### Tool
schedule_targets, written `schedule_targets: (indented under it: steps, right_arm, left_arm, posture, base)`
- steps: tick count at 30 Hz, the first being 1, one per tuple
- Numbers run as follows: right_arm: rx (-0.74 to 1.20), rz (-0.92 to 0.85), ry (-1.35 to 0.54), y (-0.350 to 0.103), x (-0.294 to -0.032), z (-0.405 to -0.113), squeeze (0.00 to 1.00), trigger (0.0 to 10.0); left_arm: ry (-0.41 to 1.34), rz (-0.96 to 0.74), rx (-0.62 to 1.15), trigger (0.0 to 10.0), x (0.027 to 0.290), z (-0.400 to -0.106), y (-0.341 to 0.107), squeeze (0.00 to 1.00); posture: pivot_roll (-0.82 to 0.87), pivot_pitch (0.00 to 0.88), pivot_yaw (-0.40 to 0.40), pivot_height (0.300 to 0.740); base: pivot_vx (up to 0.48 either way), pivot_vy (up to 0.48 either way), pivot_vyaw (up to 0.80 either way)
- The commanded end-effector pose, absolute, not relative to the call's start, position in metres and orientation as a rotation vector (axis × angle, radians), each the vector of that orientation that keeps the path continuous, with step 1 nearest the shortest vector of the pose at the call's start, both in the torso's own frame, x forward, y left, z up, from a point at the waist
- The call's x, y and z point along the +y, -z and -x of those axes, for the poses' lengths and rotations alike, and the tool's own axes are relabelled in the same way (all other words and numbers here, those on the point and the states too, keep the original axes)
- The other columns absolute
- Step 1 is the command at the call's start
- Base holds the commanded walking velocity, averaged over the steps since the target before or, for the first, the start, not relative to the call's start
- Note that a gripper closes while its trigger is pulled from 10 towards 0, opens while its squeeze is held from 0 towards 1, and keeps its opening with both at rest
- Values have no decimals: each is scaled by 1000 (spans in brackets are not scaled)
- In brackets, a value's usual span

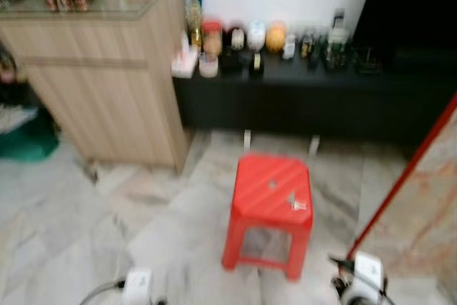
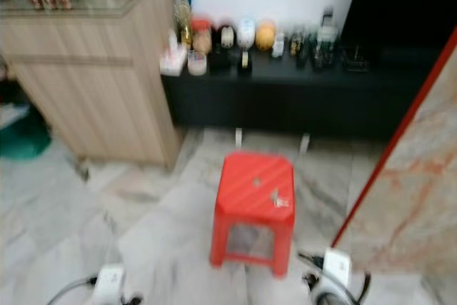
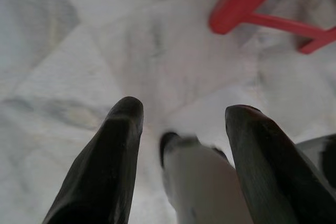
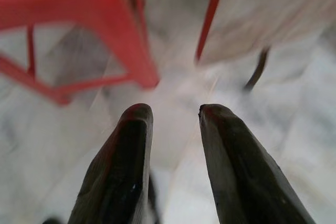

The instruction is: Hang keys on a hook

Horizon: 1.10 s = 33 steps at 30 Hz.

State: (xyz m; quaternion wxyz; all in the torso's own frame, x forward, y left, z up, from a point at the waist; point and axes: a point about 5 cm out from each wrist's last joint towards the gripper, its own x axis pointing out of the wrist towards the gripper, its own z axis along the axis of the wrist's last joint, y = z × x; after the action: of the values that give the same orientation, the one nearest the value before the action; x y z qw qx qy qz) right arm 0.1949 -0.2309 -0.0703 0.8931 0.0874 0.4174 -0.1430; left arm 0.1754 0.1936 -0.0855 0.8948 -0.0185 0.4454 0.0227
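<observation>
A red plastic stool (image 1: 271, 191) stands on the marble floor ahead of me. A small silvery bunch of keys (image 1: 297, 202) lies on its top near the front right corner. Both arms hang low at the bottom of the eye views, the left wrist (image 1: 138, 283) left of the stool and the right wrist (image 1: 363, 278) right of it. My left gripper (image 3: 186, 111) is open over bare floor, with a stool leg (image 3: 236, 11) beyond it. My right gripper (image 4: 176, 111) is open too, nothing between its fingers, near another stool leg (image 4: 136, 51). The eye views are blurred.
A light wooden cabinet (image 1: 107, 83) stands at the left. A low black shelf (image 1: 307, 98) with bottles and jars runs along the white wall behind the stool. A marble panel with a red edge (image 1: 407, 169) leans at the right. A green object (image 1: 25, 137) lies far left.
</observation>
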Motion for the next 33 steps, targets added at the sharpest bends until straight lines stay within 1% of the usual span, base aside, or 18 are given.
schedule_targets:
  steps: [1, 3, 5, 11, 13, 20, 23, 30, 33]
  right_arm:
    - [858, -186, 259, 70, -220, -200, 0, 10000]
    - [870, -170, 241, 74, -222, -191, 0, 10000]
    - [866, -154, 223, 74, -222, -189, 0, 10000]
    - [881, -165, 213, 78, -222, -182, 0, 10000]
    - [881, -176, 210, 79, -221, -180, 0, 10000]
    - [867, -195, 199, 77, -210, -189, 0, 10000]
    - [850, -210, 195, 75, -205, -194, 0, 10000]
    - [831, -231, 225, 74, -204, -195, 0, 10000]
    - [816, -243, 246, 74, -205, -195, 0, 10000]
  left_arm:
    - [-79, 22, 942, 10000, 205, -163, 89, 0]
    - [-80, 22, 955, 10000, 205, -156, 92, 0]
    - [-84, 23, 962, 10000, 205, -151, 93, 0]
    - [-95, 28, 967, 10000, 207, -141, 96, 0]
    - [-102, 33, 956, 10000, 207, -140, 96, 0]
    - [-99, 27, 917, 10000, 208, -146, 93, 0]
    - [-93, 18, 899, 10000, 209, -150, 91, 0]
    - [-61, -2, 866, 10000, 207, -162, 86, 0]
    - [-36, -24, 826, 10000, 206, -170, 81, 0]
  posture:
    - [-9, 0, -27, 709]
    - [-10, 0, -30, 709]
    - [-8, 0, -32, 709]
    - [18, 0, -51, 709]
    - [29, 0, -61, 709]
    - [44, 0, -51, 709]
    - [29, 0, -30, 709]
    - [15, 0, -7, 709]
    - [14, 0, -5, 709]
  base:
    - [304, 0, 0]
    - [307, 0, 0]
    - [306, 0, 0]
    - [307, 0, 760]
    - [304, 0, 0]
    - [305, 0, 0]
    - [299, 0, 0]
    - [290, 0, 0]
    - [0, 0, 0]
